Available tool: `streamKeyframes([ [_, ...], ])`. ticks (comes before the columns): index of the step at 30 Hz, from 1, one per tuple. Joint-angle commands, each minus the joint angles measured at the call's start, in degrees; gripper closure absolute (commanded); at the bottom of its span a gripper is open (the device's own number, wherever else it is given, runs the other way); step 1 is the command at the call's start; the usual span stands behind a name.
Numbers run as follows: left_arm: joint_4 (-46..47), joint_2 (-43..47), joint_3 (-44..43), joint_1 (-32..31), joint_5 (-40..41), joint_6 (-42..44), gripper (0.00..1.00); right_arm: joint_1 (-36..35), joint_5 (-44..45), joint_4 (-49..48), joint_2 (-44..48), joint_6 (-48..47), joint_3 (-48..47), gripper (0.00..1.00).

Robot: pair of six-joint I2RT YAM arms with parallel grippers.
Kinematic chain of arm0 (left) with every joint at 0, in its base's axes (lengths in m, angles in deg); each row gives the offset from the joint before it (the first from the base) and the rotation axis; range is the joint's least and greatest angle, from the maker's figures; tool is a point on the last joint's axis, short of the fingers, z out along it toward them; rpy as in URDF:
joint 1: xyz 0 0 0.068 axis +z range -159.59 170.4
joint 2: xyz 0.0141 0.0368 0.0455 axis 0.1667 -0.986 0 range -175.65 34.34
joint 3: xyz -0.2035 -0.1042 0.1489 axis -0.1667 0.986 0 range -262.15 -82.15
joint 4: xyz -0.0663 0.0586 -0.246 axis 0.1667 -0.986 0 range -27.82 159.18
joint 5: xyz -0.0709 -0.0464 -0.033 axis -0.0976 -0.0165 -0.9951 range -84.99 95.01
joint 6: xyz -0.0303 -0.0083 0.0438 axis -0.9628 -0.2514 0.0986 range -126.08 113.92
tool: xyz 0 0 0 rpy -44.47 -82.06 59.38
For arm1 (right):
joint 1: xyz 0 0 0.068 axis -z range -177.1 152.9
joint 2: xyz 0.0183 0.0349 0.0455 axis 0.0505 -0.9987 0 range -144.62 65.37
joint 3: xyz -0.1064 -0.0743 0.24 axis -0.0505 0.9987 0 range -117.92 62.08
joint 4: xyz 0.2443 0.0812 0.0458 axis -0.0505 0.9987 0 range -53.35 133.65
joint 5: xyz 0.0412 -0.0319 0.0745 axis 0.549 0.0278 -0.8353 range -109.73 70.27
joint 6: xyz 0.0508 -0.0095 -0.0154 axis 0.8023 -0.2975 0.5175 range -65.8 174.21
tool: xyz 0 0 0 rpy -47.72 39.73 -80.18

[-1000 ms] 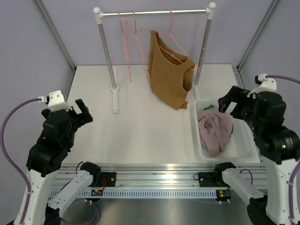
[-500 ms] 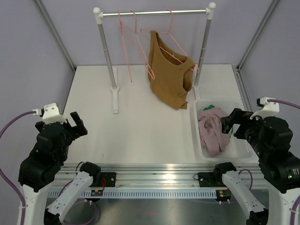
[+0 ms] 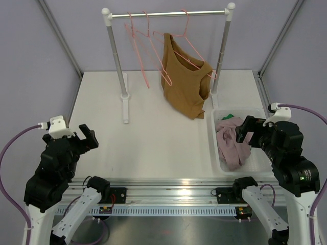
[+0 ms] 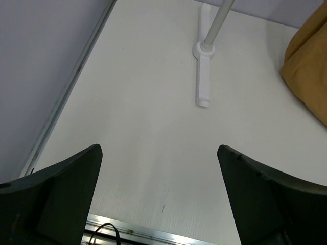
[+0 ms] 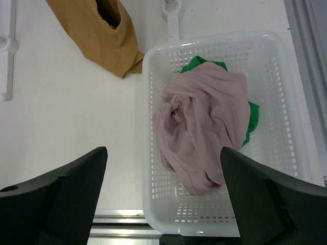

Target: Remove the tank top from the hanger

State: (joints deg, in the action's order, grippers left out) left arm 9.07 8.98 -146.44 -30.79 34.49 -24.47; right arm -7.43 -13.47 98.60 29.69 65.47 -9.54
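Observation:
A mustard-brown tank top (image 3: 185, 76) hangs on a pink wire hanger (image 3: 190, 47) from the silver rail (image 3: 168, 15) at the back, its hem near the table. Its lower part shows in the right wrist view (image 5: 102, 30) and its edge in the left wrist view (image 4: 309, 71). My left gripper (image 3: 82, 137) is open and empty, raised at the near left, far from the garment. My right gripper (image 3: 250, 133) is open and empty, above the white basket (image 3: 269, 162) at the near right.
Two empty pink hangers (image 3: 140, 46) hang left of the tank top. The rack's posts stand on white feet (image 3: 125, 99), the left one seen in the left wrist view (image 4: 203, 71). The basket (image 5: 148, 153) holds a mauve garment (image 5: 202, 122) over a green one (image 5: 250, 120).
Both arms dropped and drew back toward the near edge over the last second; the right gripper then moved slightly forward over the basket. The empty hangers swing a little.

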Motion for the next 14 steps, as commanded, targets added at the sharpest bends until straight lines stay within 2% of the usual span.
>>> streamKeyframes([
  [1,5.4,0.8,0.7,0.2,-1.4,0.9,0.01,0.4,-0.4,-4.4,-1.0,-0.6,-0.1,0.00],
  [14,6.6,1.4,2.0,0.2,-1.1,1.4,0.01,0.3,0.7,-4.9,-1.3,-0.6,0.2,0.00],
])
